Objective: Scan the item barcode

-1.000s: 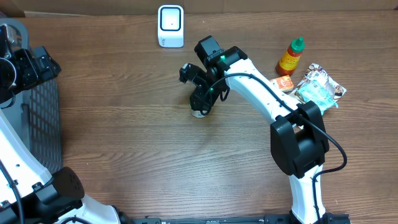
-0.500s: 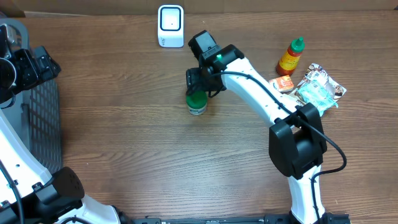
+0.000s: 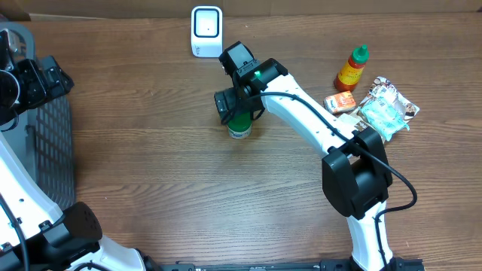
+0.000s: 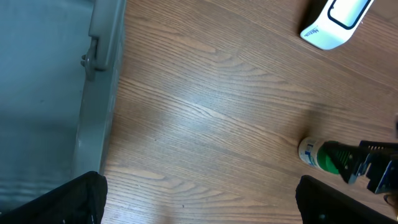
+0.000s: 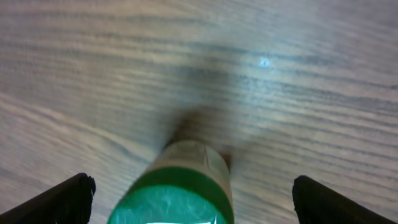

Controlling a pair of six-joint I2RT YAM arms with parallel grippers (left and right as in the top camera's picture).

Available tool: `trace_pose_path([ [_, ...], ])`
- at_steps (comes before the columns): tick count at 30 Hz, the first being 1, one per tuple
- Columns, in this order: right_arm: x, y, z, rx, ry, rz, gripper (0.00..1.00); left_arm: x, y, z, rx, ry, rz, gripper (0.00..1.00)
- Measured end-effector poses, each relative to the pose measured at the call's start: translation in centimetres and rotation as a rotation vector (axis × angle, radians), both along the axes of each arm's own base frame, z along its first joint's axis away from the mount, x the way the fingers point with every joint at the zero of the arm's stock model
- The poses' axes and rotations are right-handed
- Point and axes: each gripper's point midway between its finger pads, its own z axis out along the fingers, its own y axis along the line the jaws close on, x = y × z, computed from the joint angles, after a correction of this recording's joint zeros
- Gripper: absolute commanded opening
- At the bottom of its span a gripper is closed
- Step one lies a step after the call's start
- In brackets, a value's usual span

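Reaching left across the wooden bench (image 3: 151, 173) with the right arm (image 3: 309, 128), stopping short of the white scanner (image 3: 206, 31). Let go within the last second: right fingers (image 5: 68, 196) now spread wide, flanking the green-topped bottle (image 3: 239, 126) without touching it. Set upright on the bench, below and a little right of the scanner, clearly apart from it. Left fingers (image 4: 62, 199) spread too, holding nothing, parked far off beside the grey crate (image 4: 43, 93). Probably a pause to regrasp: no barcode visible, nothing yet presented to the scanner. Needs a fresh hold before turning the label toward it.
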Motion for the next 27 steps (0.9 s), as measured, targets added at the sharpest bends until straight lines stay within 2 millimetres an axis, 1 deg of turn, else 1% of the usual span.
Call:
trace_pose_path([
  [2,-0.6,0.0,-0.2,0.0,0.027,0.015,0.88,0.0,0.0,0.0,0.0,0.0,0.0,0.99],
  [3,-1.0,0.0,-0.2,0.006,0.044,0.02,0.85,0.0,0.0,0.0,0.0,0.0,0.0,1.0],
  [5,-1.5,0.0,-0.3,0.012,0.07,0.009,0.82,0.0,0.0,0.0,0.0,0.0,0.0,1.0],
  [10,-1.8,0.3,-0.5,0.051,0.107,-0.094,0.83,0.0,0.0,0.0,0.0,0.0,0.0,0.99],
  [15,-2.1,0.2,-1.9,0.067,0.131,-0.16,0.83,0.0,0.0,0.0,0.0,0.0,0.0,1.0],
  [19,-2.1,0.3,-2.6,0.079,0.132,-0.177,0.82,0.0,0.0,0.0,0.0,0.0,0.0,1.0],
  [21,-2.2,0.2,-2.8,0.074,0.135,-0.175,0.75,0.0,0.0,0.0,0.0,0.0,0.0,1.0],
  [23,-2.2,0.3,-2.8,0.074,0.131,-0.165,0.7,0.0,0.0,0.0,0.0,0.0,0.0,0.99],
  [25,-2.0,0.3,-2.8,0.072,0.123,-0.162,0.6,0.0,0.0,0.0,0.0,0.0,0.0,1.0],
  [26,-2.0,0.2,-2.8,0.068,0.12,-0.159,0.53,0.0,0.0,0.0,0.0,0.0,0.0,0.99],
  [27,-2.0,0.2,-2.8,0.069,0.12,-0.155,0.53,0.0,0.0,0.0,0.0,0.0,0.0,1.0],
])
